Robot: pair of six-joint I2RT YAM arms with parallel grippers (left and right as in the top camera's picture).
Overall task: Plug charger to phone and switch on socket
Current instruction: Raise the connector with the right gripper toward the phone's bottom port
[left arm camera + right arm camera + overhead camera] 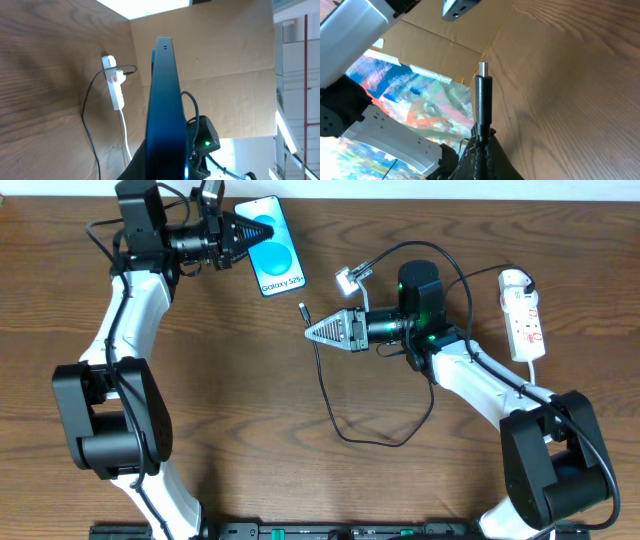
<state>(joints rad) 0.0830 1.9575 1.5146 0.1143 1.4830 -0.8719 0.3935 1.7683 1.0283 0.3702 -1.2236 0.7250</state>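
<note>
Wood table [240, 400]: charger cable [345, 438] slack loops robot-side of right fingers [322, 330]; power strip [523, 315] well to the right of them.

Soft, even light overhead; wrist views have blown-out patches, and the phone [162, 100] blurs close-up.

Dark wood-grain table [240, 470] across the whole overhead frame. Pale strip [450, 190] along the top edge, black rail [330, 532] along the bottom. Brown cardboard panel [225, 60] upright, upper right of left wrist view.
</note>
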